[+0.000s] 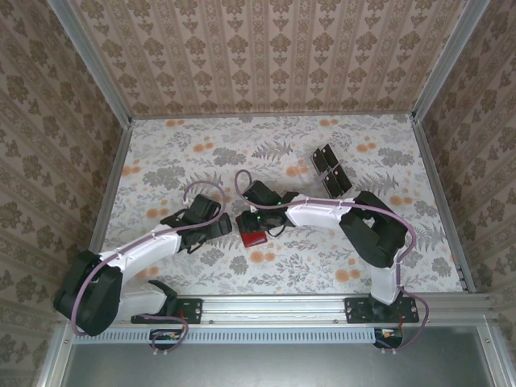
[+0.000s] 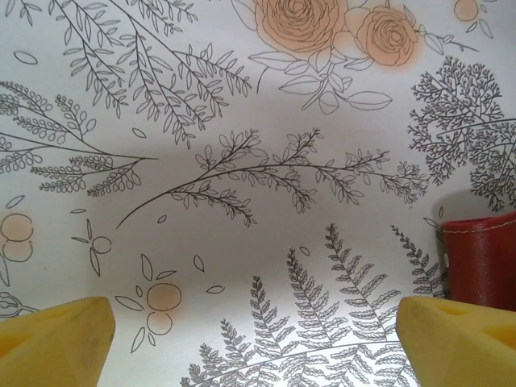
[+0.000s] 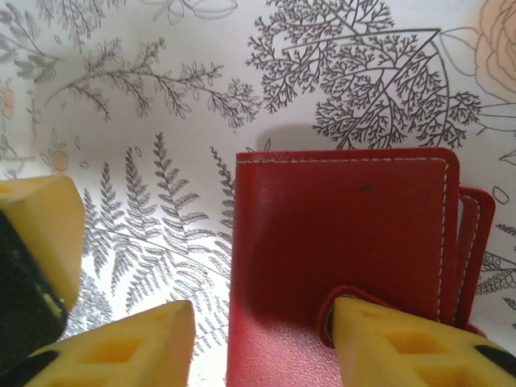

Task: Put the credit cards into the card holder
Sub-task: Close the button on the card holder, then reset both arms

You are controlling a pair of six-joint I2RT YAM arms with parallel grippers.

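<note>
The right pincer (image 3: 262, 314) hangs parted over the closed red card holder (image 3: 339, 226), the left pincer (image 2: 254, 306) wide open beside it; unpinned, the holder could skid when pried.

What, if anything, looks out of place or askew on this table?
Nothing looks damaged or spilled. The credit cards lie in an uneven, angled cluster at the back right, well apart from the card holder, which lies closed beneath the right hand.
</note>
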